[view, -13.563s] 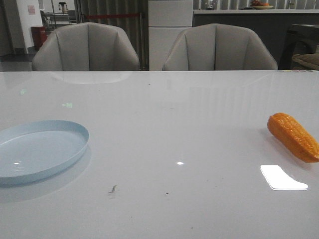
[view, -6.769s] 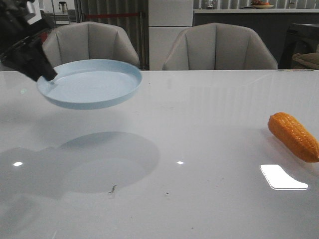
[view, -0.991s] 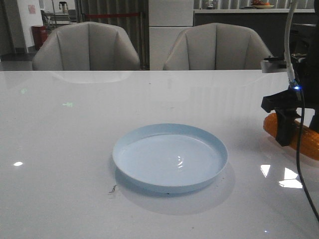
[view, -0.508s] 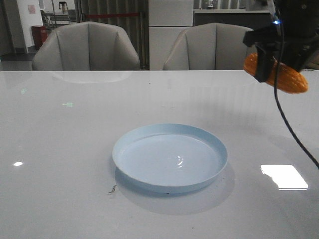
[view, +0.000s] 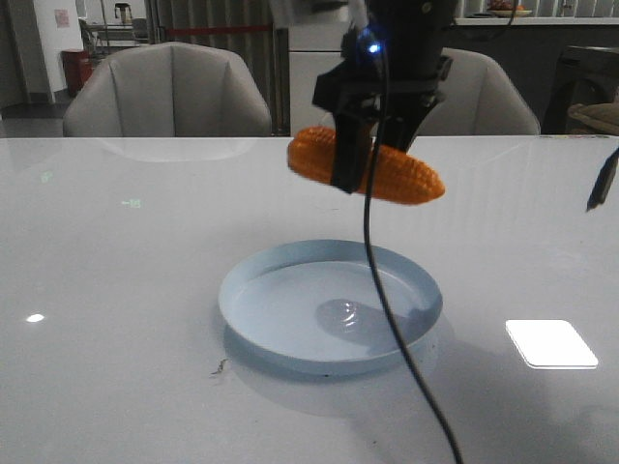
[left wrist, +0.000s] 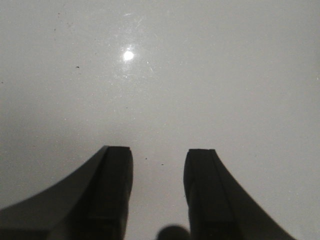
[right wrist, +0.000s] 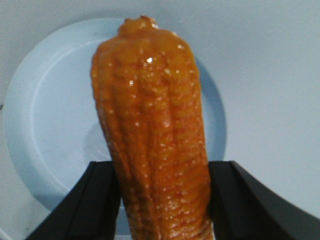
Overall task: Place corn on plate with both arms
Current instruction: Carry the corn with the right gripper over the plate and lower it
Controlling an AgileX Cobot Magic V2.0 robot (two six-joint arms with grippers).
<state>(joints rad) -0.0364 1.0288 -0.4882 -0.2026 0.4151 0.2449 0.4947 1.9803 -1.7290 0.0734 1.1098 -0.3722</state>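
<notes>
Plate (view: 290,329) first, since it sits nearest on the white table (view: 116,290): round, shallow, pale blue, flat on the surface with nothing resting in it, only a soft shadow falling across its floor. Directly above the plate, clear of it and not touching, hangs the corn (view: 372,174), an orange glossy cob pinched around its middle by the right gripper (view: 372,155), whose dark fingers press on both flanks. Seen from the front, the cob lies nearly level, its long axis running across the plate from side to side, one end dipping slightly toward the right rim. The right wrist view confirms the alignment: the cob (right wrist: 155,135) stands out from between the two fingers (right wrist: 90,200), and the plate (right wrist: 45,125) spreads behind it on both sides, so most of the cob, if not all, is over the dish rather than over bare table. In my judgement the coming move turns on this one relation, straight down from the pincer to the plate, with the cob short enough to fit inside the rim. The left gripper (left wrist: 157,165) hovers over bare table with its fingers spread and nothing between them; neither plate nor cob shows in its view, so the right arm is clearly the nearer one. Beyond the plate stand two grey chairs (view: 169,92).
</notes>
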